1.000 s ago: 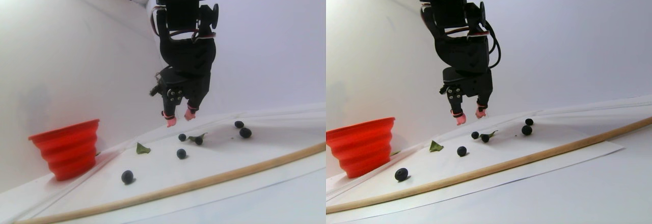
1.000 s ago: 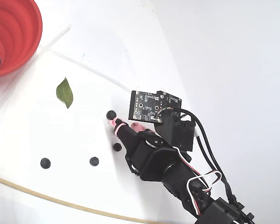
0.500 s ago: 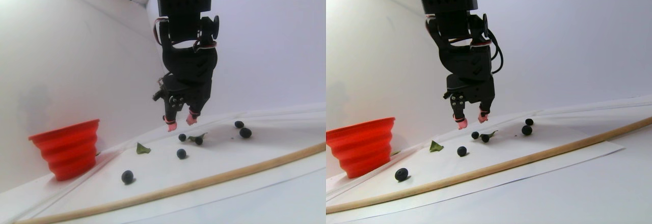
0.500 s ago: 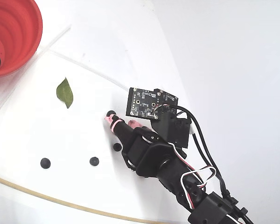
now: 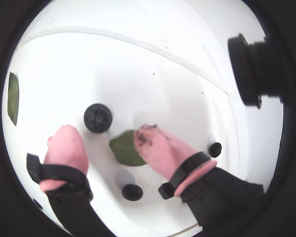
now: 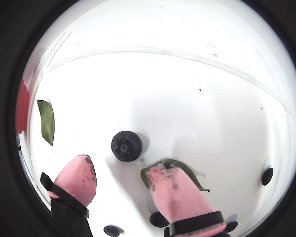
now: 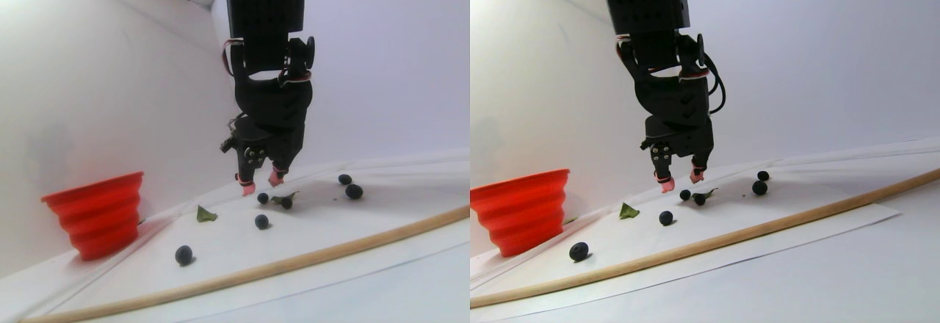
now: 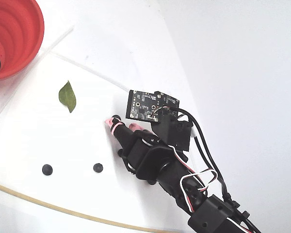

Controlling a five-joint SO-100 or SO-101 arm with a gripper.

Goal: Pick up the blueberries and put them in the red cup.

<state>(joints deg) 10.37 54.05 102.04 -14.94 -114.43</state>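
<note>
In a wrist view the gripper is spread open with nothing between its pink fingertips; one of the blueberries sits on the white bench just ahead of the gap, beside a green leaf that the right-hand tip partly covers.

In the other wrist view the same berry lies between and slightly beyond the two tips, and a sliver of the red cup shows at the left edge.

In the stereo pair view the gripper has come lower than a second ago and hangs just above the berry; the red cup stands well apart to the left.

In the fixed view the gripper has slid up and left over the berry; two berries lie inside the red cup.
</note>
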